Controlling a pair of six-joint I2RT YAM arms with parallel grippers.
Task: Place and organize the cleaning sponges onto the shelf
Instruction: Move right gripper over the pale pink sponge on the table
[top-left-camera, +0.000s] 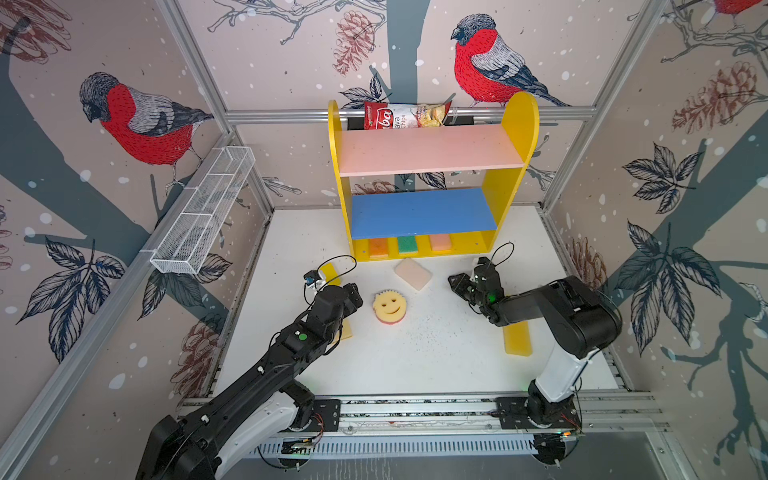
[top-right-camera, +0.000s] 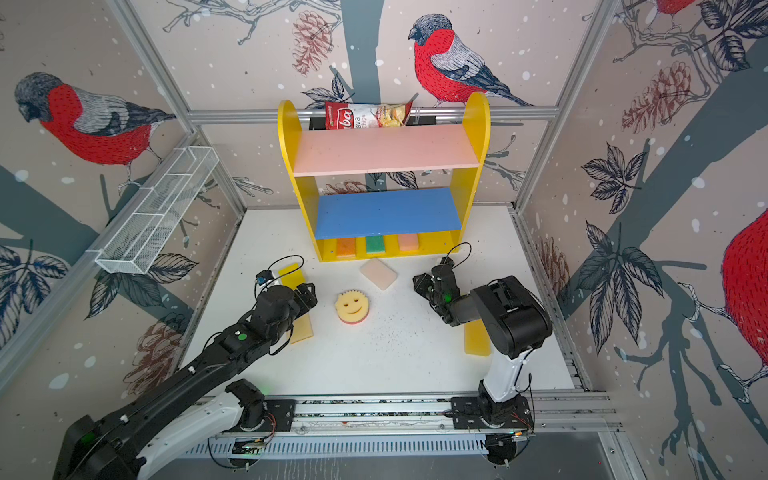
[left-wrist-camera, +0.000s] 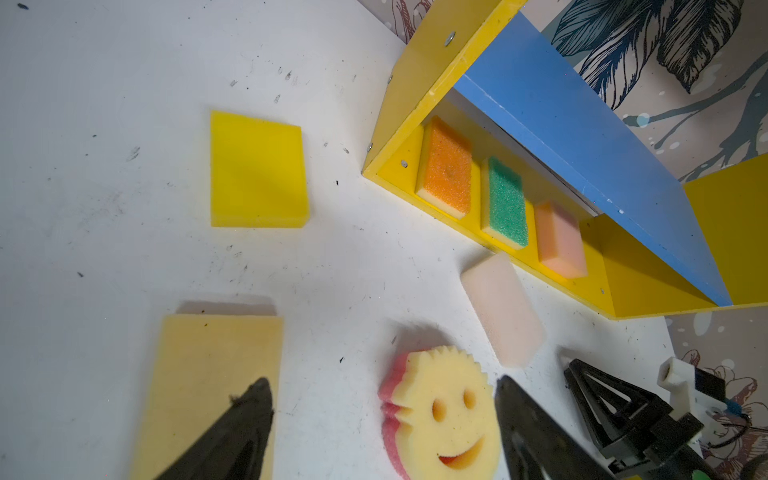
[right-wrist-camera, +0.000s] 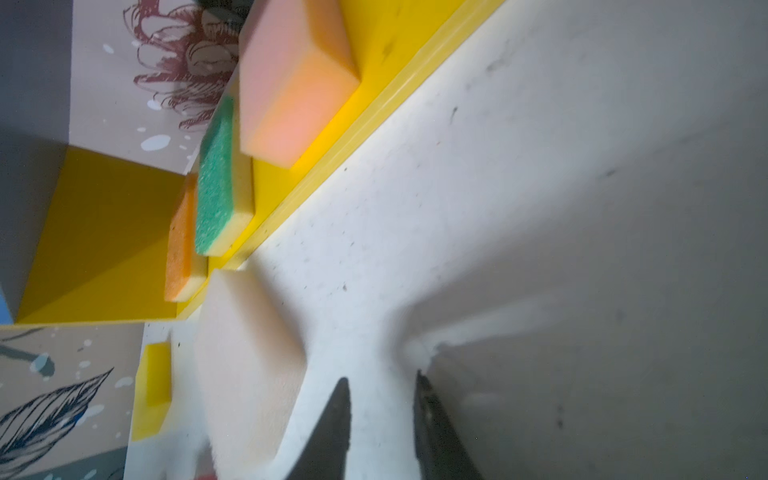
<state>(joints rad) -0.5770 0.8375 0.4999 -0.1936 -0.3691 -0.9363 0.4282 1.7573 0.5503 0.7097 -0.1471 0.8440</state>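
The shelf (top-left-camera: 428, 149) (top-right-camera: 386, 149) stands at the back. Orange (left-wrist-camera: 446, 166), green (left-wrist-camera: 505, 201) and salmon (left-wrist-camera: 559, 239) cleaning sponges lie side by side on its yellow base. A cream sponge (top-left-camera: 412, 273) (right-wrist-camera: 245, 353) lies on the table just in front of it. The round smiley sponge (top-left-camera: 389, 306) (left-wrist-camera: 440, 411) sits mid-table. My left gripper (top-left-camera: 357, 296) (left-wrist-camera: 382, 386) is open just left of the smiley, over a pale yellow sponge (left-wrist-camera: 208, 374). My right gripper (top-left-camera: 454, 283) (right-wrist-camera: 381, 378) hovers right of the cream sponge, jaws parted, holding nothing.
A bright yellow sponge (left-wrist-camera: 257, 170) lies left of the shelf, and another yellow one (top-left-camera: 517, 338) is half under the right arm. A chips bag (top-left-camera: 405, 114) rests behind the pink board. A white wire basket (top-left-camera: 203, 212) hangs on the left wall.
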